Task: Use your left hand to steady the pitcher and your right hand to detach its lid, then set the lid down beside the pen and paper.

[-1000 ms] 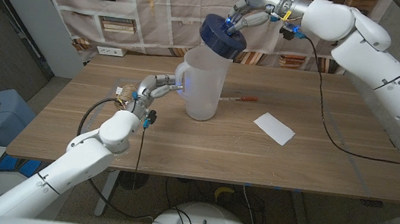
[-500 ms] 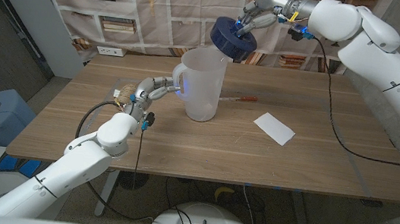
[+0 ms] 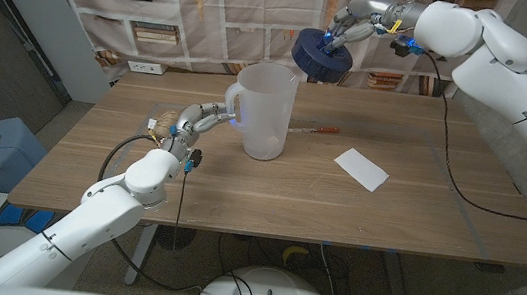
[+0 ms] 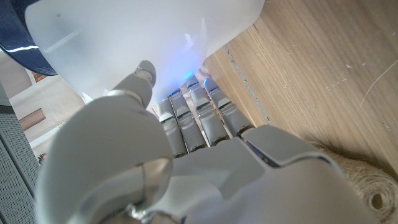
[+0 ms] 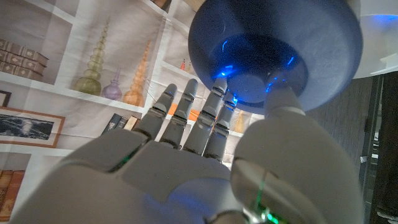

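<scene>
Lid [image 3: 321, 54] lifted off pitcher [image 3: 268, 108], gripped by right robot hand [image 3: 351, 22].

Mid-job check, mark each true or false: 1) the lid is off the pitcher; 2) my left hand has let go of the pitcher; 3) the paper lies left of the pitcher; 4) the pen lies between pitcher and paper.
1) True: the right hand holds the blue lid in the air, clear of the pitcher.
2) False: the left hand grips its handle.
3) False: the paper lies on its right.
4) True: the pen lies there.
</scene>
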